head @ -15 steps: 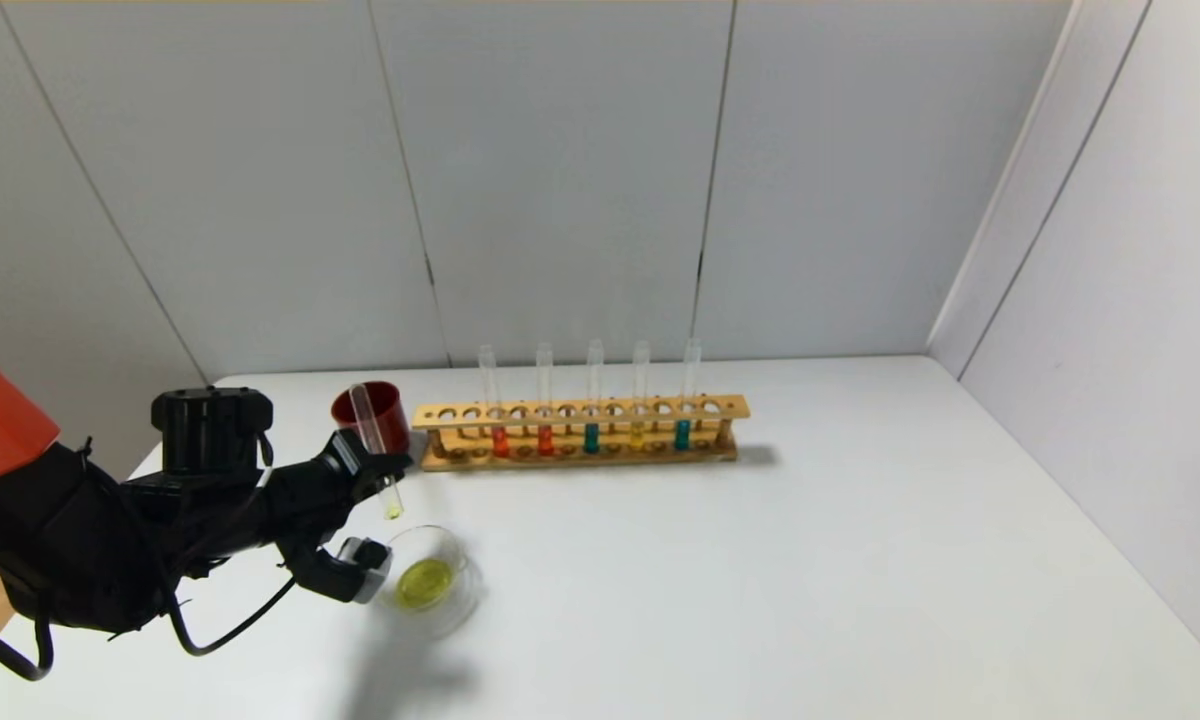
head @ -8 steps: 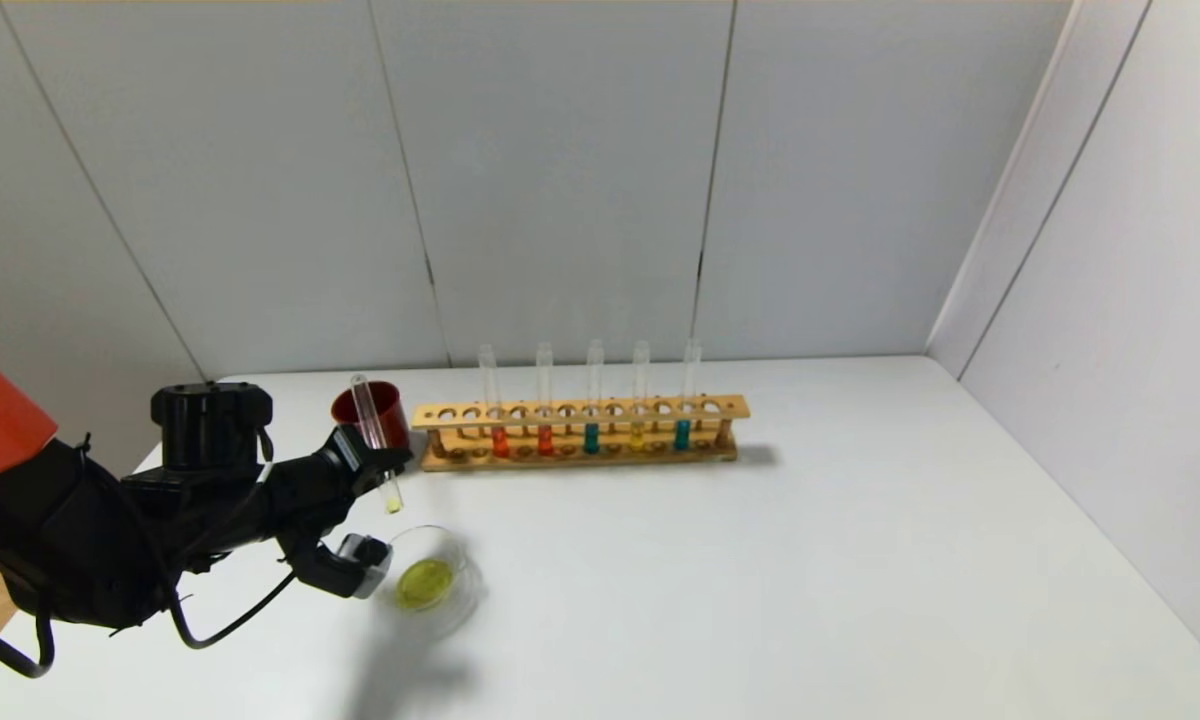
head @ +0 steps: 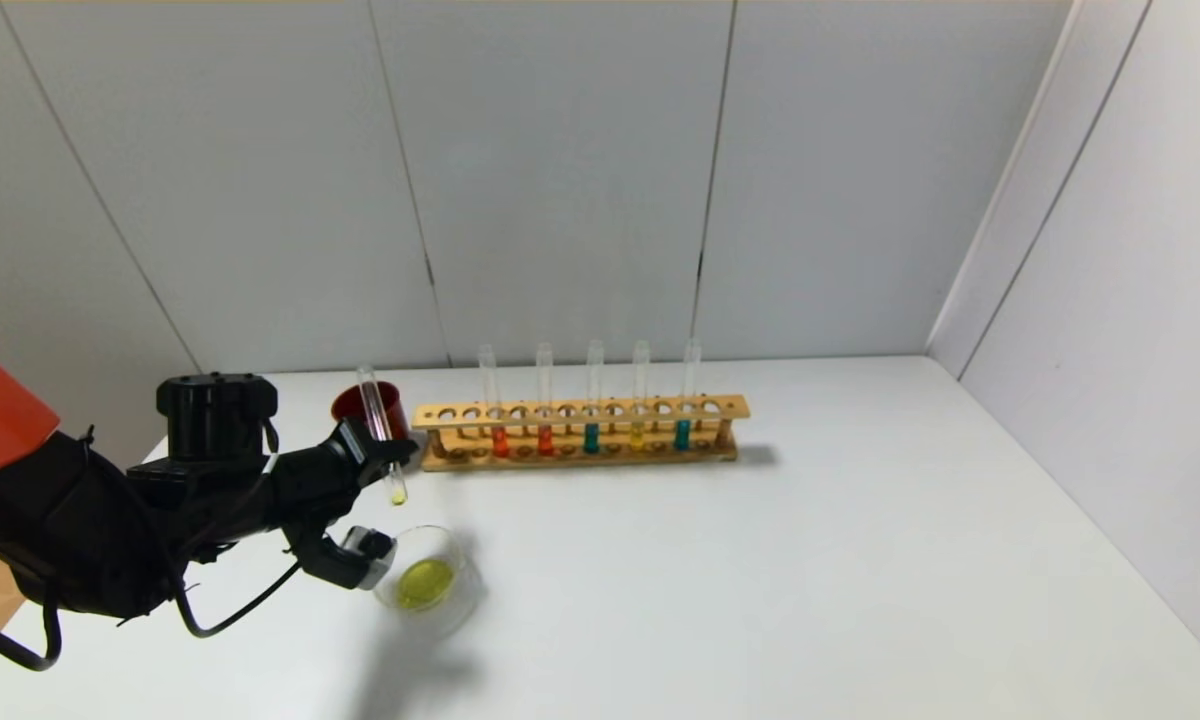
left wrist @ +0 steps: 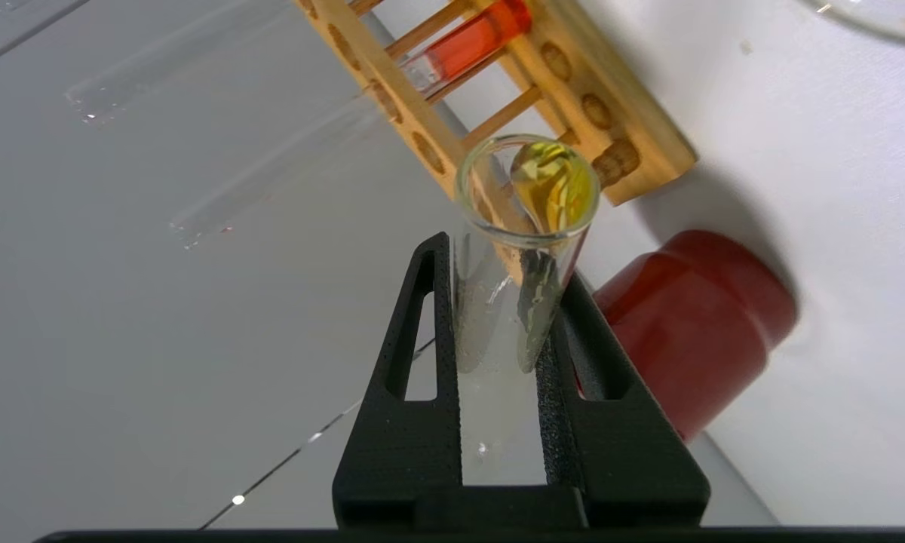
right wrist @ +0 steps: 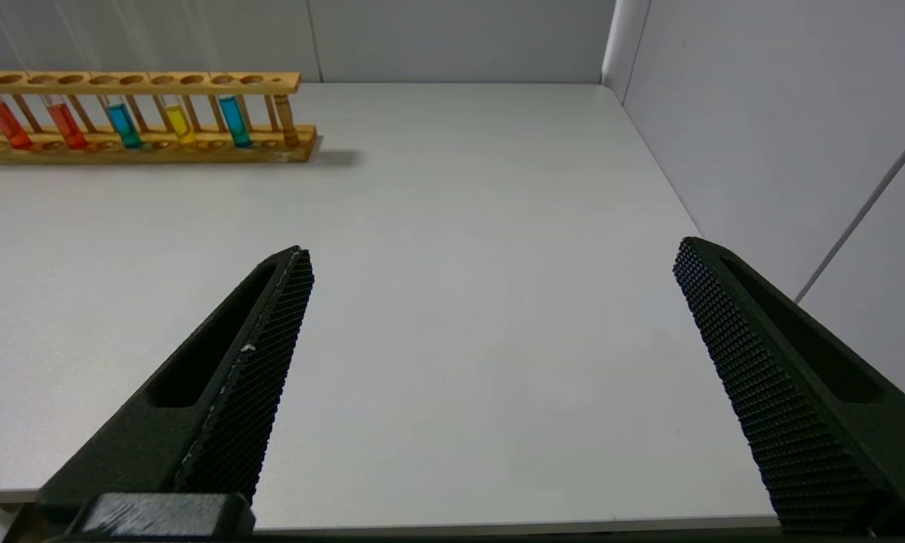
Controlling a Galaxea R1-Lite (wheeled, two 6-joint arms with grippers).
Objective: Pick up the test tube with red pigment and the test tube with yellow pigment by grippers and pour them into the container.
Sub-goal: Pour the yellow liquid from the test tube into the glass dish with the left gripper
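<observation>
The test tube with yellow pigment [head: 381, 433] is held clear of the white table [head: 760, 560], near its left rear part, its long axis close to upright with a slight lean: the open mouth is uppermost and tipped toward the left and rear, the rounded bottom lowest and carrying a small residue of yellow liquid. Its lower end hangs above the table between the dark red cup [head: 365, 405] behind it and the container [head: 425, 580] in front of it, touching neither. The wooden rack [head: 580, 432] stands along the rear of the table, just right of the cup, holding five upright tubes in a row: two with red-orange liquid, of which the test tube with red pigment [head: 500, 400] is leftmost, then teal, yellow, teal. The left gripper [head: 388, 458] is closed on the held tube at about mid-length; in the left wrist view both black fingers [left wrist: 422, 354] press against the glass [left wrist: 509, 256] on opposite sides, and the mouth faces the camera. The container sits on the table in front of the left gripper, with a shallow pool of yellow liquid in its bottom. The right gripper [right wrist: 490, 264] is over the right front of the table, its jaws spread wide and holding nothing.
</observation>
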